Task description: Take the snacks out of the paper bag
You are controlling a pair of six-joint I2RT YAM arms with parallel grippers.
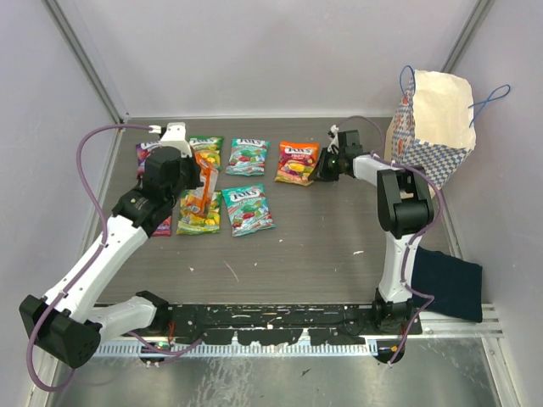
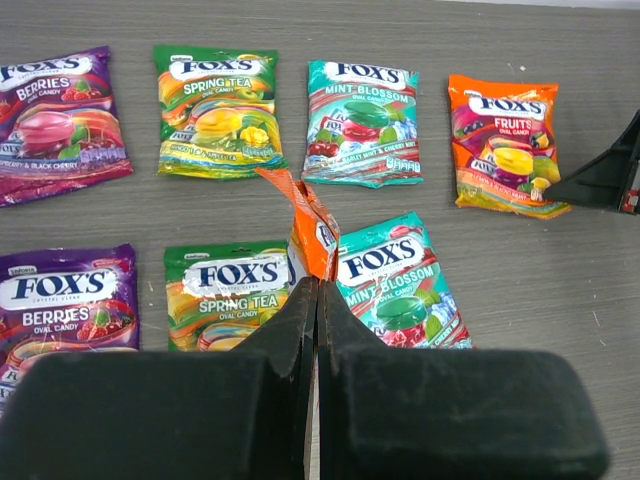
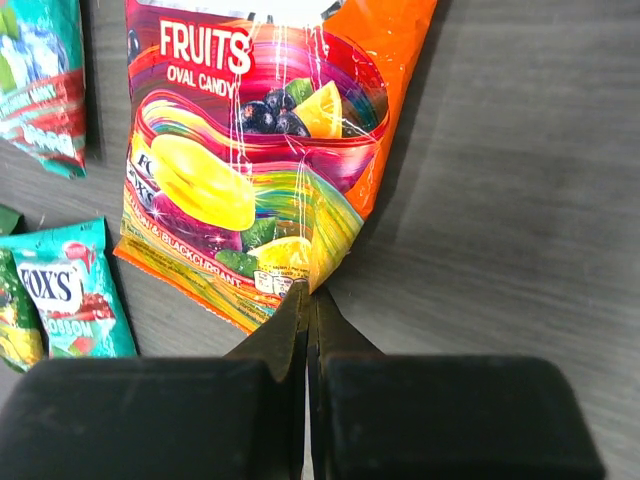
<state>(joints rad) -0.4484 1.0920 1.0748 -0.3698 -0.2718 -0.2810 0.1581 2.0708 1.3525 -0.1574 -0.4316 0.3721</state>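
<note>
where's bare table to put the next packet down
Bare table runs along the near side, between the front row of snacks and the arm bases, and right of the front teal packet. Crowded back left: two rows of snacks, the left gripper holding an orange packet over them, the right gripper pinching the orange fruits packet.

A robotics lab cell: plain grey walls (image 1: pixel 280 51), aluminium corner struts (image 1: pixel 85 59), a mounting rail (image 1: pixel 280 336) edging the dark worktop (image 1: pixel 322 246).

I count eight candy packets (image 1: pixel 246 208) in all: two purple packets (image 2: pixel 60 110), two green packets (image 2: pixel 215 110), two teal packets (image 2: pixel 362 120) and two orange packets (image 2: pixel 505 145). I also count one paper bag (image 1: pixel 437 119) and one dark blue cloth (image 1: pixel 450 284).
</note>
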